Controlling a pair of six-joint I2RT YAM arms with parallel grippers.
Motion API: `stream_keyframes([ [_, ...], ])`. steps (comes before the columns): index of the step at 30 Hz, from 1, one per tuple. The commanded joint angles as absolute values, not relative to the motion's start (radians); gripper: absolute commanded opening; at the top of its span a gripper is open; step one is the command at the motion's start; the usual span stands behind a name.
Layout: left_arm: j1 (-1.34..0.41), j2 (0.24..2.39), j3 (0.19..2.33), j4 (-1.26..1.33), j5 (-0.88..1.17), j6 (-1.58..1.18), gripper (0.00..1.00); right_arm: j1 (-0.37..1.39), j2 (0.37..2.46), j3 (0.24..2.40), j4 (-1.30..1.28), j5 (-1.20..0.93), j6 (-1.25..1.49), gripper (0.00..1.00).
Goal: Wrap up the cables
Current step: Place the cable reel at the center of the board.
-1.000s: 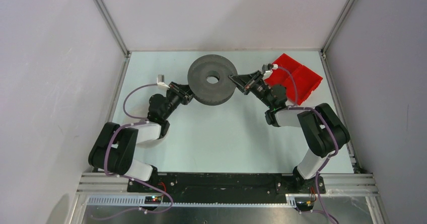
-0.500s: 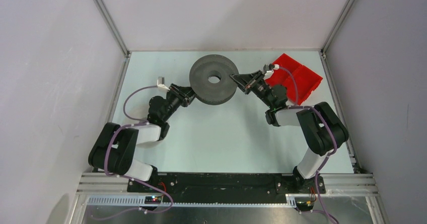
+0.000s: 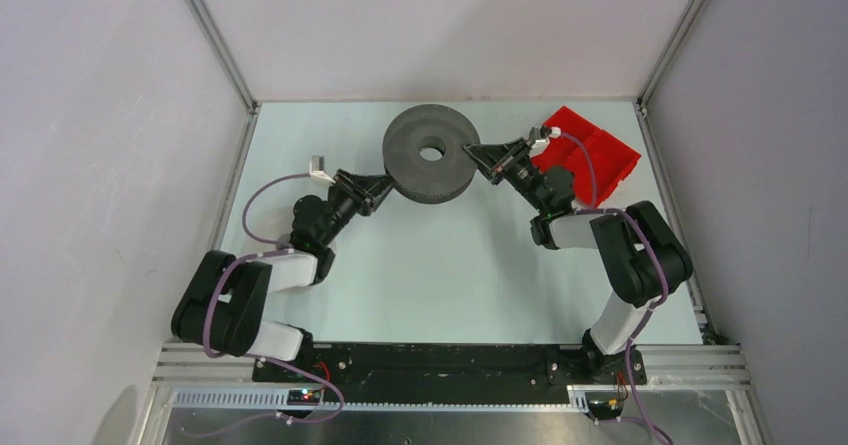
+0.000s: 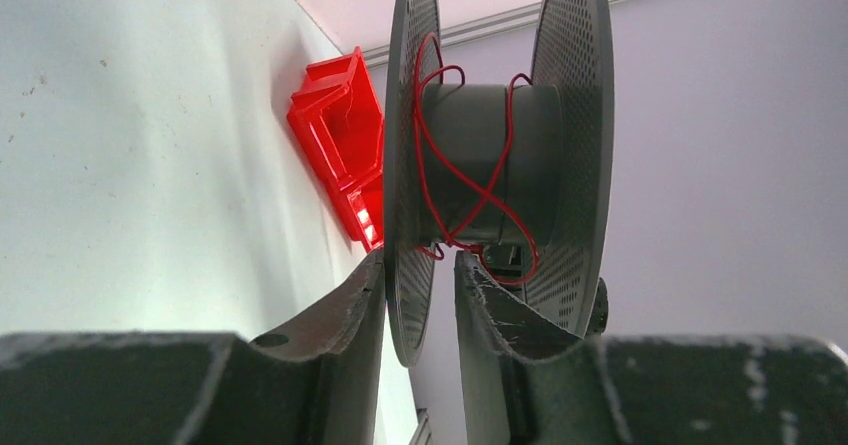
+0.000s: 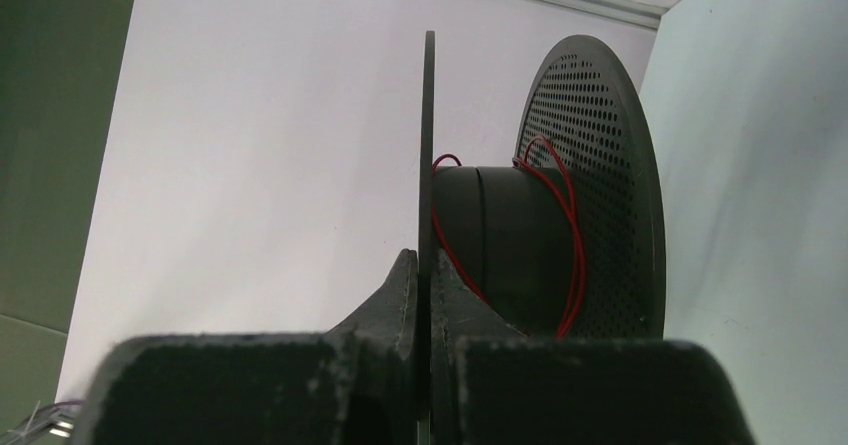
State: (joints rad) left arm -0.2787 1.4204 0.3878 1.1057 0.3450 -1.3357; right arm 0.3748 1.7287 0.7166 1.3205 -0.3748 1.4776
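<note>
Dark grey spool (image 3: pixel 410 160): round, with two perforated flanges; it is at the far middle of the worktop (image 3: pixel 430 265), between the two hands, its centre hole facing up to the top camera.
Red cable (image 4: pixel 483 197): a thin strand, wound in only a few loose, crossing loops around the hub; one small loop hangs down near the left fingers.
Left hand (image 3: pixel 385 187): slightly spread. Its two fingers (image 4: pixel 340 315) stand on both sides of one flange, the one that is nearer to the worktop. One finger is at the rim, the other has a narrow gap to it, so the flange is not pinched.
Right hand (image 3: pixel 475 153): pressed together on the other flange. In the right wrist view the thin rim is seen edge-on, and the fingers (image 5: pixel 395 295) press it from both sides.
Red bin (image 3: pixel 590 155): it stands in the far right corner of the worktop, just behind the right hand, apart from the spool.
</note>
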Motion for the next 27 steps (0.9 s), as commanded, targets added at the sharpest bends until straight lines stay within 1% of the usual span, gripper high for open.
stream_keyframes([
  [1,-0.277,1.36,0.372,1.177,0.344,-1.325,0.34,0.357,1.744,0.758,1.42,-0.333,1.469,0.0],
  [6,-0.235,1.286,0.322,1.164,0.336,-1.29,0.33,0.341,1.775,0.763,1.394,-0.337,1.433,0.0],
  [10,-0.208,1.179,0.331,1.058,0.369,-1.207,0.35,0.333,1.815,0.78,1.367,-0.345,1.395,0.0],
  [16,-0.171,1.014,0.42,0.724,0.39,-1.019,0.39,0.324,1.911,0.841,1.396,-0.338,1.395,0.0],
  [17,-0.164,0.989,0.441,0.699,0.395,-0.98,0.4,0.324,1.934,0.852,1.39,-0.338,1.392,0.0],
  [22,-0.148,0.919,0.532,0.471,0.454,-0.836,0.41,0.324,2.024,0.937,1.359,-0.333,1.381,0.0],
  [27,-0.148,0.867,0.659,0.195,0.497,-0.581,0.42,0.323,2.098,1.023,1.316,-0.329,1.373,0.0],
])
